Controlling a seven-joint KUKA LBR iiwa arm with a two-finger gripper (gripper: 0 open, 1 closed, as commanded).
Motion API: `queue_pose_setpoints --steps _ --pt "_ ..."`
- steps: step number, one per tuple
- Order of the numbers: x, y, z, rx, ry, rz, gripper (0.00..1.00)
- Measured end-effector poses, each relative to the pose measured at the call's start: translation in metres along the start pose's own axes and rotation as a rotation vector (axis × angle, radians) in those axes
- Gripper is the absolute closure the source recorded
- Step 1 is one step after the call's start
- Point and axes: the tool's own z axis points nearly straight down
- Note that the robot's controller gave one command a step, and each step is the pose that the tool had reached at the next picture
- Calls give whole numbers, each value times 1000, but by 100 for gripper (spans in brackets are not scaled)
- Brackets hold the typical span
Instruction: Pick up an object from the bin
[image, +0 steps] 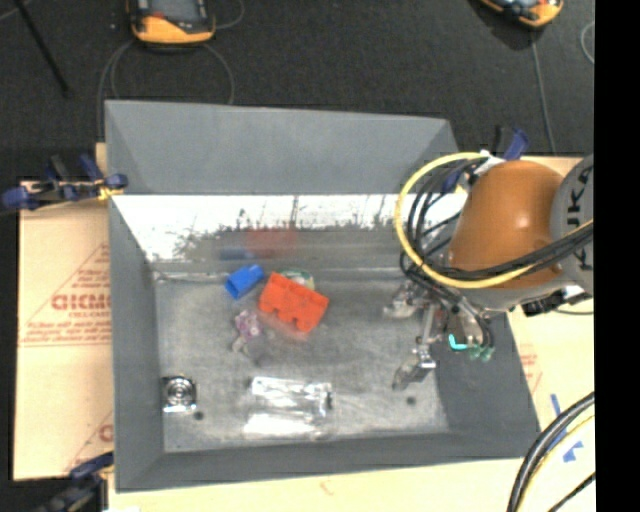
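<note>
Clear plastic bag L of gripper (not touching).

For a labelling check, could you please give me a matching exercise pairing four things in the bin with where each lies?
Things: 1 blue block; 2 red toy brick; 3 round metal piece; 4 clear plastic packet.
Places: A just right of the blue block; B middle, by the near wall; C far wall, left of the brick; D near-left corner.
Pairs: 1-C; 2-A; 3-D; 4-B.
</note>
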Motion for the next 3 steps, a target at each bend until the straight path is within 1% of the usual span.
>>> queue_pose_setpoints --steps 1,2,3 --pt "-126 79 100 1 -13 -95 0" --pt "-130 118 78 1 -12 -519 0" --pt "-132 135 76 3 -13 -705 0"
